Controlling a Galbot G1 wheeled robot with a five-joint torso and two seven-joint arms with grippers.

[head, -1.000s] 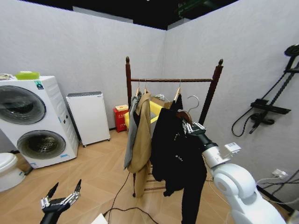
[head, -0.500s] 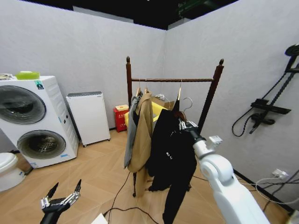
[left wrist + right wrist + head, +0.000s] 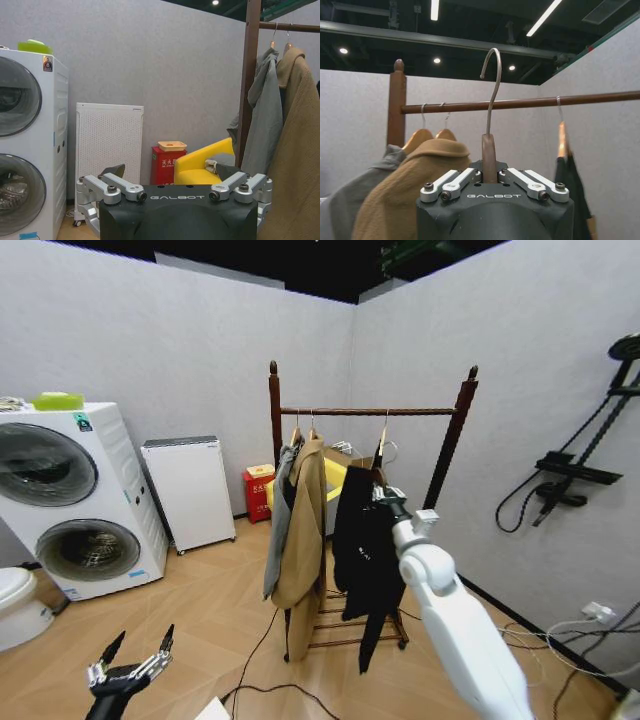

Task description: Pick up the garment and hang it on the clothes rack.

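The right gripper (image 3: 385, 494), jaws pinching the hanger of the long black limp garment (image 3: 362, 550), has carried it closer to the reddish-brown wooden clothes rack (image 3: 366, 411); its hook is not yet over the rail. The left gripper (image 3: 128, 672) stays low, jaws spread.

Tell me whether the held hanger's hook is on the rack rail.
Apart. In the right wrist view the hanger hook rises in front of the rail, its open curl above it, not resting on it.

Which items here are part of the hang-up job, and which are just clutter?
Job:
- garment, black, on a hanger held by the right tool
- clothes rack, hanger hook not yet on its rail

Clutter:
- tan coat and grey garment already hung
- washing machines
- white panel unit
- yellow chair
- red box
- left tool, low, idle
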